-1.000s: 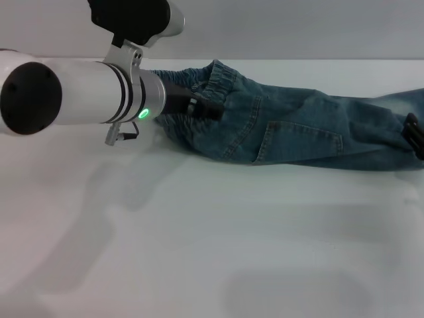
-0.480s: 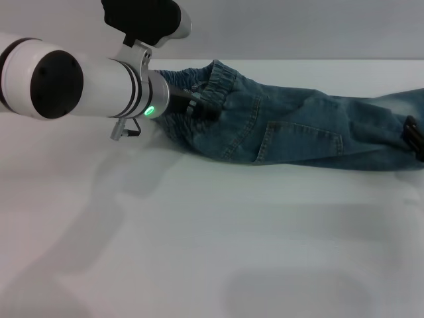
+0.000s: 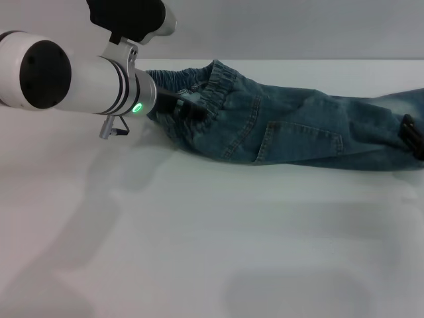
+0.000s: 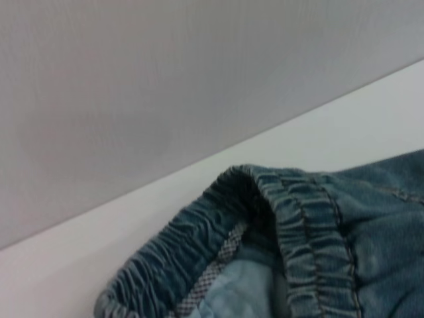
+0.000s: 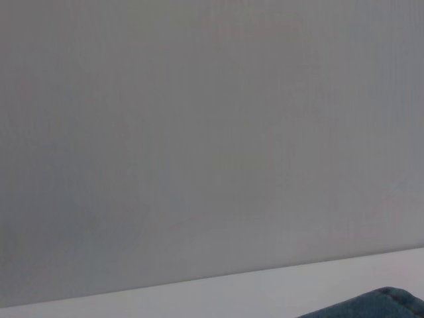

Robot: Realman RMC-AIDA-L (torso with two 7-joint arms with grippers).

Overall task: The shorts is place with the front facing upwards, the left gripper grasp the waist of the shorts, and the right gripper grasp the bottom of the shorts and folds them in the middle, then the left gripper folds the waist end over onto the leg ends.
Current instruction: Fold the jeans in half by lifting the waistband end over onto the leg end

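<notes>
The blue-green denim shorts (image 3: 291,126) lie across the far part of the table, doubled lengthwise, with a stitched pocket on top. The puckered elastic waist (image 3: 222,83) is at the left end and the legs run off toward the right edge. My left gripper (image 3: 190,109), on the white arm with the green light, hovers open above the denim right at the waist. The left wrist view shows the waistband (image 4: 298,225) close up, gaping with its pale inside showing. My right gripper (image 3: 412,136) shows as a small black claw above the leg end at the far right. The hems themselves are out of view.
The white table (image 3: 212,238) stretches bare toward me in front of the shorts. A grey wall (image 3: 298,26) stands just behind the table's far edge. In the right wrist view, only a corner of denim (image 5: 377,305) shows below that wall.
My left arm has drawn back to the left by a small amount, and its gripper has moved from the waistband's right side toward its left. The shorts and the right gripper have stayed put.
</notes>
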